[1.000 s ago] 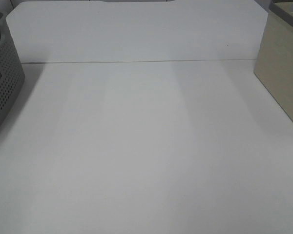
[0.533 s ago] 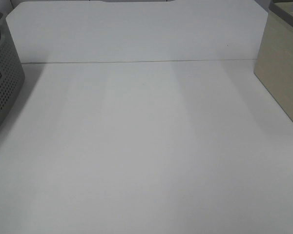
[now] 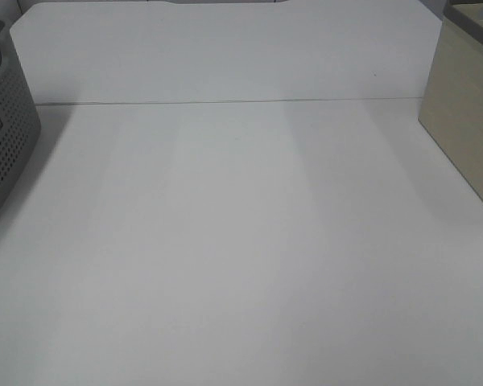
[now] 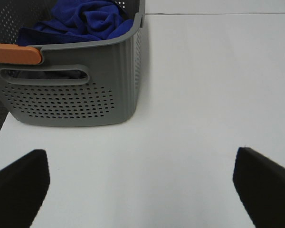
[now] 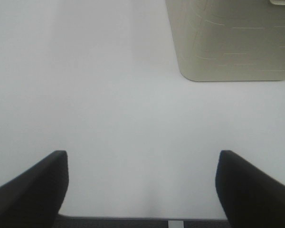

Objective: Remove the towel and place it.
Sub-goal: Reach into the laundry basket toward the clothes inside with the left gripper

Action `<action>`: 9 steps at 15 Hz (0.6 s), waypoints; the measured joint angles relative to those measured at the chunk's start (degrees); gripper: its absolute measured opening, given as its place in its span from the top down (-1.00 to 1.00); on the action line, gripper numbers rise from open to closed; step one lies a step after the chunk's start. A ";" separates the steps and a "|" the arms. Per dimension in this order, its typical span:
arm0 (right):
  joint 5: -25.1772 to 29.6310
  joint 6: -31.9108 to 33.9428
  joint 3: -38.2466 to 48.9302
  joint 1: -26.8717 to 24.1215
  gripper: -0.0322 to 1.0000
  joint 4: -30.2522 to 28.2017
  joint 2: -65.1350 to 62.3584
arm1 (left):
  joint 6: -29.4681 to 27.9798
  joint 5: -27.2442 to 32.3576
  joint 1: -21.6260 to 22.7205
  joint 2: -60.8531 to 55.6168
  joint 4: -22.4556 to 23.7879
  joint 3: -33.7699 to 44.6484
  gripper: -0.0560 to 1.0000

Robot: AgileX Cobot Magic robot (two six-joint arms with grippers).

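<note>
The royal-blue plush towel lies crumpled inside a grey perforated basket with an orange handle, seen in the left wrist view. My left gripper is open and empty over the white table, well short of the basket. My right gripper is open and empty over bare table. Neither gripper shows in the exterior high view, where only the basket's side appears at the left edge and the towel is hidden.
A beige bin stands at the right edge of the white table; it also shows in the right wrist view. A seam crosses the table at the back. The table's near edge shows in the right wrist view.
</note>
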 joint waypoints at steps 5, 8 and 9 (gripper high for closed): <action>0.00 0.00 0.00 0.00 -0.60 0.00 0.00 | 8.48 1.89 0.00 5.61 -3.44 -4.70 -0.98; 0.00 0.00 0.00 0.00 -0.60 0.00 0.00 | 22.98 5.61 0.00 23.95 -6.76 -19.82 -0.98; 0.00 0.00 0.00 0.00 -0.60 0.00 0.00 | 28.19 7.16 0.00 29.85 -6.36 -24.52 -0.98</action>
